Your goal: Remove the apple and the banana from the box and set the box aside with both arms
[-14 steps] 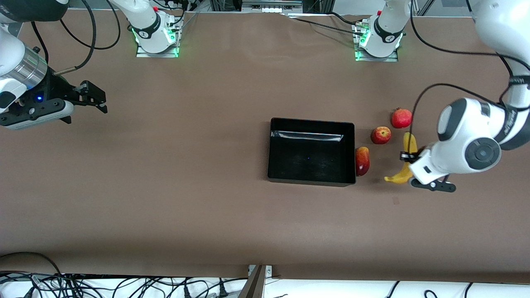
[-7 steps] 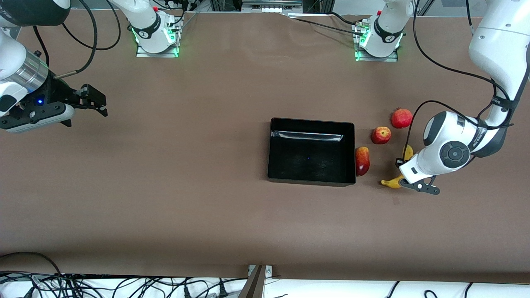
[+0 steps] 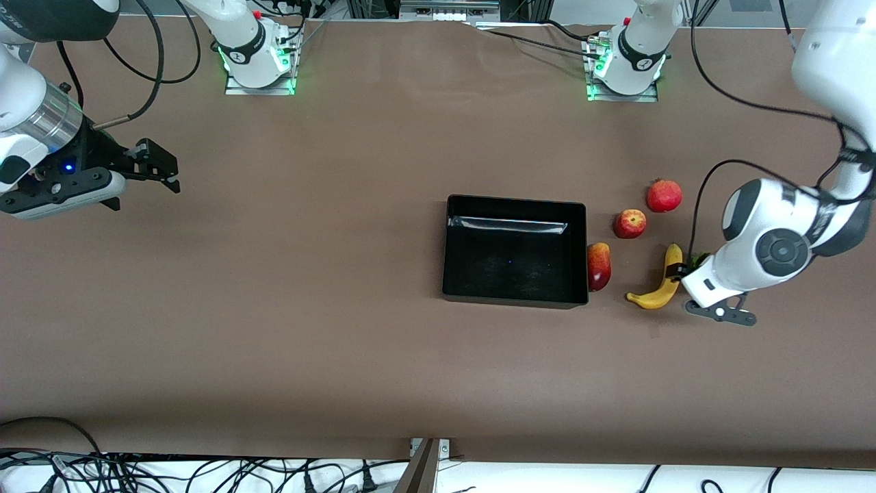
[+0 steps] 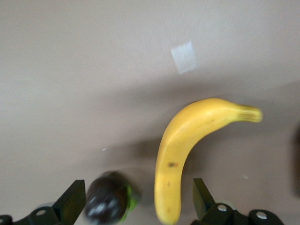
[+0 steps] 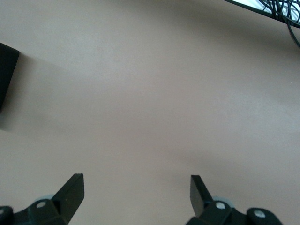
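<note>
The black box (image 3: 514,205) sits mid-table and holds no fruit. The mango (image 3: 599,266) lies against its wall toward the left arm's end. The apple (image 3: 629,223) and the pomegranate (image 3: 664,196) lie farther from the front camera. The banana (image 3: 658,282) lies beside my left gripper (image 3: 686,268), which hangs low and open. In the left wrist view, the banana's end (image 4: 174,187) and the dark purple fruit (image 4: 107,202) both lie between the fingers of the left gripper (image 4: 138,199). My right gripper (image 3: 161,168) waits open and empty at the right arm's end, and it also shows in the right wrist view (image 5: 136,190).
A small tape mark (image 3: 655,332) is on the brown table nearer the front camera than the banana. Cables hang along the table's front edge (image 3: 205,472). A corner of the box (image 5: 5,75) shows in the right wrist view.
My left gripper swung toward the box over the banana, then back toward the left arm's end. The banana has shifted slightly nearer the front camera. The right arm has barely moved.
</note>
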{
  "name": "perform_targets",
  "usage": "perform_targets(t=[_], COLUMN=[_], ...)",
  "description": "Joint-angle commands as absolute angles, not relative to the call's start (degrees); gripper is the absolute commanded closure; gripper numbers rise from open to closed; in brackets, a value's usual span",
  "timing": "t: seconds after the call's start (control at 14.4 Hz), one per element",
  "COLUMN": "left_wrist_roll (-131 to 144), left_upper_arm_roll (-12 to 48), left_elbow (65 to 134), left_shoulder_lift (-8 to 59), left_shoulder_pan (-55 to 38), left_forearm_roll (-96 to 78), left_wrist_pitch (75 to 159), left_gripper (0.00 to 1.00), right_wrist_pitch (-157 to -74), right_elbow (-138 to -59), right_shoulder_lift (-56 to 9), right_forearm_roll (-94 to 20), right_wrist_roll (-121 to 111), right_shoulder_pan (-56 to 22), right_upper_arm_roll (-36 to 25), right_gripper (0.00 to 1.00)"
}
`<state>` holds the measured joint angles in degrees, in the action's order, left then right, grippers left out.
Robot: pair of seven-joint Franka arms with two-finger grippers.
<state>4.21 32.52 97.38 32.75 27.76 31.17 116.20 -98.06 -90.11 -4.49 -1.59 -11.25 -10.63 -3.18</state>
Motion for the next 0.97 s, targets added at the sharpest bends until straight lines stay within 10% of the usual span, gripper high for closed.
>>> perform_targets(t=[0.0,0.35,0.9], left_wrist_roll=[3.96,2.21,-1.23], left_upper_arm_roll=[36.03,35.51,0.04], left_elbow=[89.69,74.72,95.75], left_shoulder_lift=[28.57,25.51,0.47], left_shoulder_pan=[27.77,26.20,1.87], left_forearm_roll=[26.49,17.84,4.57], left_wrist_pitch=[105.16,86.76,94.45], left_gripper=[0.00,0.00,0.00], right_wrist_pitch=[-97.91,-97.91,-97.91], right_elbow=[-89.21,-89.21,-89.21], right_shoulder_lift=[-4.75,-4.75,-4.75], right_forearm_roll=[-1.32,-1.32,-1.41], right_wrist_roll=[-11.95,-11.95,-11.87], right_shoulder_pan=[-10.55,-10.55,-10.46], right_upper_arm_roll=[-3.08,-3.08,-3.16], right_gripper=[0.00,0.00,0.00])
